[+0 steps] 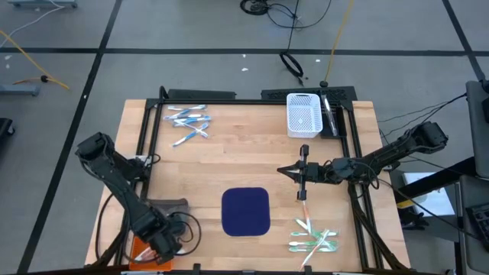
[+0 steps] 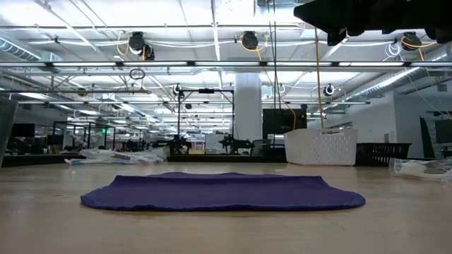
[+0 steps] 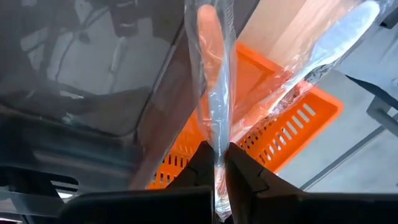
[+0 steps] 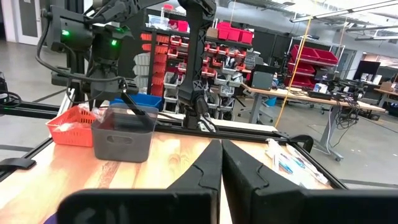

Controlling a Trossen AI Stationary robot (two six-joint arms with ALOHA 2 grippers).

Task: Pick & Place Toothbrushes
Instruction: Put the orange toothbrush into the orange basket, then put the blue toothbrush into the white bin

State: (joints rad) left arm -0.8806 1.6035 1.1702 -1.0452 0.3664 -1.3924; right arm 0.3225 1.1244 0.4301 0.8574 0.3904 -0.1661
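while the left gripper [image 3: 214, 171] hangs low over the near left corner of the bench [image 1: 252, 145], its fingers [image 3: 199, 163] are clamped on a wrapped orange-pink toothbrush [image 3: 211, 74], which stands up between them in its clear sleeve above an orange basket [image 3: 273, 112]; a second wrapped brush with a white handle [image 3: 339, 37] lies slanted just beside it. the right gripper [image 1: 288, 173] sits out over the middle right of the bench, fingers pressed together with nothing between them, pointing toward the left arm; in its own wrist view the closed fingers [image 4: 211, 168] face a grey bin [image 4: 123, 132] and a red-orange basket [image 4: 71, 124] across the wood. a navy mat [image 1: 246, 211] lies flat near the front centre, bare on top. a loose heap of blue-and-white toothbrushes [image 1: 187, 121] rests at the far left of the bench, and another heap of green, white and orange-pink ones [image 1: 313, 238] lies at the near right, just right of the mat, with one orange-pink brush [image 1: 304, 206] between that heap and the right gripper. a white slotted basket [image 1: 302, 114] stands at the far right edge
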